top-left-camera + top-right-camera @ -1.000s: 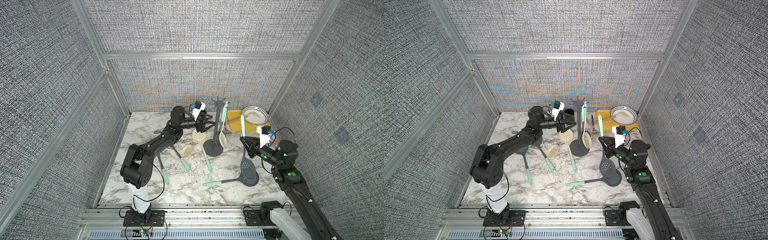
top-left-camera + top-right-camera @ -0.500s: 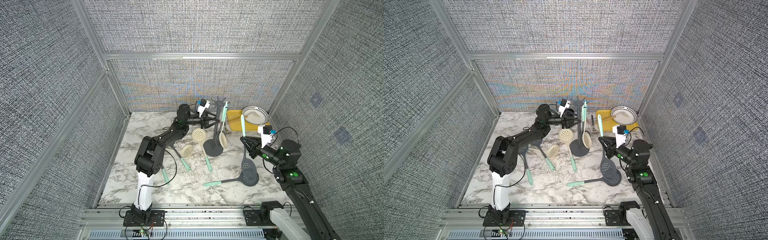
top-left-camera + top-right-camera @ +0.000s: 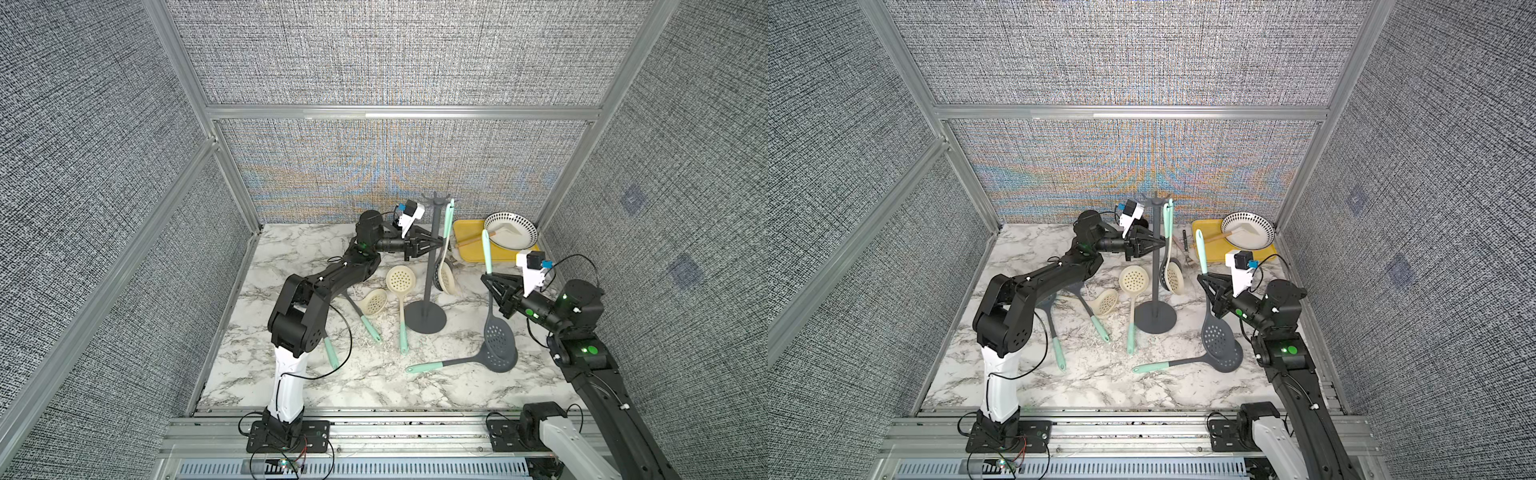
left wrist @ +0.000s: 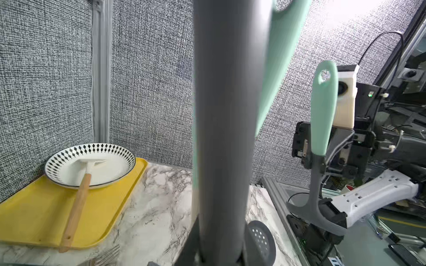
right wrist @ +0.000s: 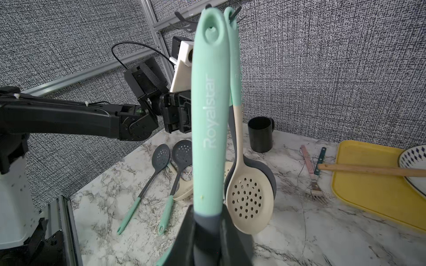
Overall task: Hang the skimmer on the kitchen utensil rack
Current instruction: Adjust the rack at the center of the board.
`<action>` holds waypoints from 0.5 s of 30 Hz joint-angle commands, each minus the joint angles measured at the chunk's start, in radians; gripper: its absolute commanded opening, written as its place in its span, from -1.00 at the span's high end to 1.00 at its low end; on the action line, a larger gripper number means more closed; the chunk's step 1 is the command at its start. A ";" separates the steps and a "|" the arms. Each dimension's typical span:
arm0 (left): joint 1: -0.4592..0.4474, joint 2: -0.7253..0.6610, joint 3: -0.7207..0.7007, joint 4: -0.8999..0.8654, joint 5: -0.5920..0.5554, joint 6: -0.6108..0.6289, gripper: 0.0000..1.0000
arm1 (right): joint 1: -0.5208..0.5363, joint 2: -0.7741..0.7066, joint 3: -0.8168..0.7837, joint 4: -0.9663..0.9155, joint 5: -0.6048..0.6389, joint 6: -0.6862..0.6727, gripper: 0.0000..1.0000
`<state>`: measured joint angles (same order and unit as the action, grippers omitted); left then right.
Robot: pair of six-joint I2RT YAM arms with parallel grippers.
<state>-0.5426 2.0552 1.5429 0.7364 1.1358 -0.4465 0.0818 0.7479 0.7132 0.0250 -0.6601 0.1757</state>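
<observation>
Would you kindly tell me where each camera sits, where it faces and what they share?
Top views: high in front, looking down on table, kitchen utensil rack, left tool, right tool.
Left wrist: on the left tool, facing the rack's pole, yellow tray and the right tool holding the skimmer.
Right wrist: behind the right tool, whose fingers show, looking along the skimmer toward the left arm.
Shared: all show the rack.

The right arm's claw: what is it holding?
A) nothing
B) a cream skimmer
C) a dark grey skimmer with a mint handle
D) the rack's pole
C: the right gripper is shut on the dark grey skimmer just below its mint handle, which points up, with the perforated head hanging below.
</observation>
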 commanded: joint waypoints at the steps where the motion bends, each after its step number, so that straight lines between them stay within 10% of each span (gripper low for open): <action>1: -0.002 -0.084 -0.056 -0.129 -0.094 0.087 0.86 | 0.000 -0.008 0.000 0.004 0.008 -0.010 1.00; 15: -0.205 -0.338 -0.274 -0.223 -0.994 0.303 0.95 | 0.001 -0.071 -0.030 -0.013 0.072 -0.019 1.00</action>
<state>-0.7143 1.7264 1.2846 0.4149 0.4210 -0.1940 0.0814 0.7029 0.6846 0.0025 -0.6136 0.1669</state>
